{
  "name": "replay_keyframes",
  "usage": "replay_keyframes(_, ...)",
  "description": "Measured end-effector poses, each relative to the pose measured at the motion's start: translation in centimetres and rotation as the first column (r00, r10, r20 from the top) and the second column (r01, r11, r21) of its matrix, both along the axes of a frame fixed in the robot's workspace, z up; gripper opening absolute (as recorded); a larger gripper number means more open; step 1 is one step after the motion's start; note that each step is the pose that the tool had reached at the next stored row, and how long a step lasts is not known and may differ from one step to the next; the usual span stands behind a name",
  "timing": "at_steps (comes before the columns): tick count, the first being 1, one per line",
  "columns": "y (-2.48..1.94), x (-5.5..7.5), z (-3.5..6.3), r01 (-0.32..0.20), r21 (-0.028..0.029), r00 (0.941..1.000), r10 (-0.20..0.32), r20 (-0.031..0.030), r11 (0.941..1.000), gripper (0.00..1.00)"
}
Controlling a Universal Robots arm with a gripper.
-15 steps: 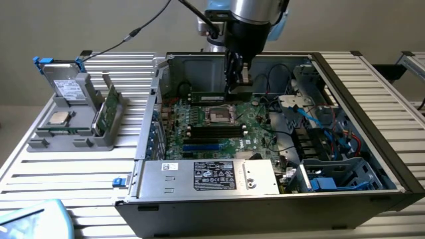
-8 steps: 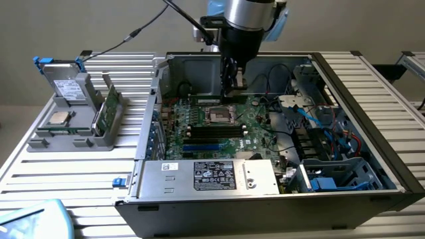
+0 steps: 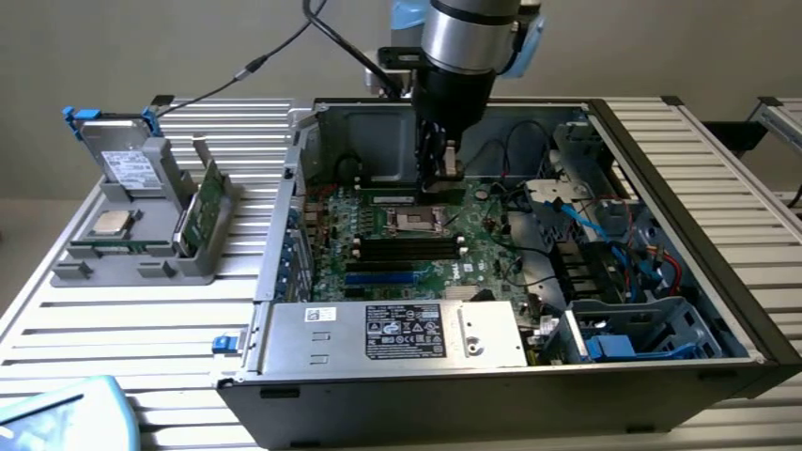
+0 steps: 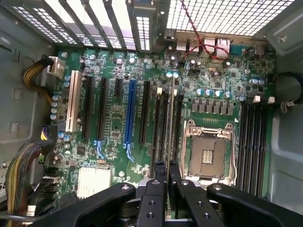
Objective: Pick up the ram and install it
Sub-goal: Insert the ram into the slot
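Dark green and thin, edge-on to the wrist camera: the ram [image 4: 169,123], pinched in the tool [image 4: 166,166]. Narrow stance, black fingers [image 4: 152,198] closed on the stick from both sides. Lined up along the black memory slots [image 4: 157,118] just beside the CPU socket [image 4: 208,153], between that socket and the long blue slot [image 4: 130,113]. Seated, or hovering just over the slot? Cannot tell.

Over to the exterior view: tool down inside the open computer case [image 3: 363,141], over the memory slots on the near side of the socket on the motherboard [image 3: 439,249]. Silver arm [image 3: 467,38] upright above it. At six o'clock in the case, nearest the camera, a silver power supply [image 3: 401,334] with a black label. At three o'clock, a tangle of blue and red cables [image 3: 599,225].

Wrist view again: socket ringed by a metal frame, gold contacts in the middle. A second bank of slots [image 4: 253,142] on the socket's other side. Past the blue slot, more black slots and then a white slot [image 4: 72,106]. Finned silver heatsink [image 4: 93,180] near a yellow-and-black cable bundle [image 4: 23,161]. Red wires [image 4: 199,42] against the perforated wall.

Out on the slatted metal bench [image 3: 126,319], at nine o'clock from the case and well apart from the tool: a grey holder [image 3: 88,268] carrying a square processor [image 3: 111,223], a wider green board [image 3: 201,211] standing on edge, and a drive with blue tabs [image 3: 126,160].
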State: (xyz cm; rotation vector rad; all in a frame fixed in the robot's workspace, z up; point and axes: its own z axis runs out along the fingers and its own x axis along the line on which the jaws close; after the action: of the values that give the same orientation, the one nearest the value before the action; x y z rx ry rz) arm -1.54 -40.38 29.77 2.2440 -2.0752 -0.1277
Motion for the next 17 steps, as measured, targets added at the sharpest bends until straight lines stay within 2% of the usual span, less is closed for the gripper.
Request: replay_keyframes(17, -0.43, 0.0, -3.11, 0.002, 0.0, 1.0, -0.002, 0.0, 1.0, 0.14)
